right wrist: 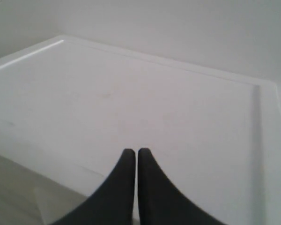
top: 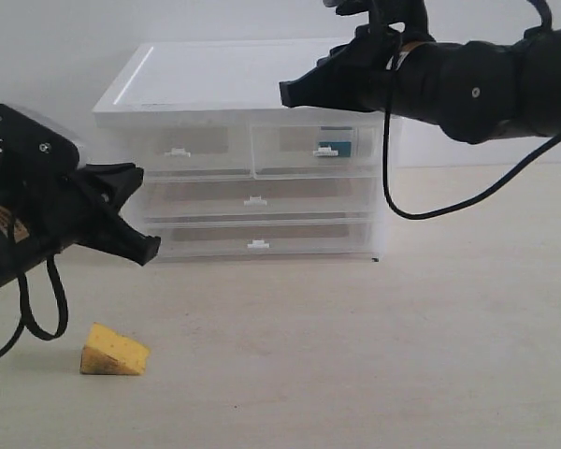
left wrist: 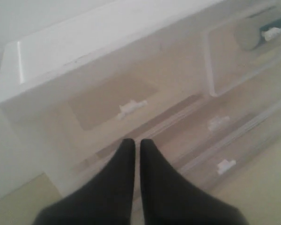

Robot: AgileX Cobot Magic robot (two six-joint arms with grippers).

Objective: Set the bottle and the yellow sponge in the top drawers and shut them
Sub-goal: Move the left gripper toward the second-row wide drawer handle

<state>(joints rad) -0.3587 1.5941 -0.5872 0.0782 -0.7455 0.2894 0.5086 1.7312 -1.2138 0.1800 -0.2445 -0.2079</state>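
The bottle [top: 335,143] shows teal through the front of the right top drawer [top: 290,150], which is pushed in; it also appears blurred as the bottle [left wrist: 264,28] in the left wrist view. The left top drawer [top: 182,142] is pushed in too, its white handle [left wrist: 131,108] just beyond my left gripper [left wrist: 137,140]. The yellow sponge [top: 115,353] lies on the table at the front left, below my left gripper [top: 148,248], which is shut and holds nothing. My right gripper [top: 287,94] is shut and empty, hovering over the cabinet's white top [right wrist: 145,103].
Below the top pair, the cabinet has two full-width drawers [top: 254,201], both pushed in. A black cable [top: 421,213] hangs from the right arm in front of the cabinet's right side. Beige table surface [top: 374,355] stretches in front.
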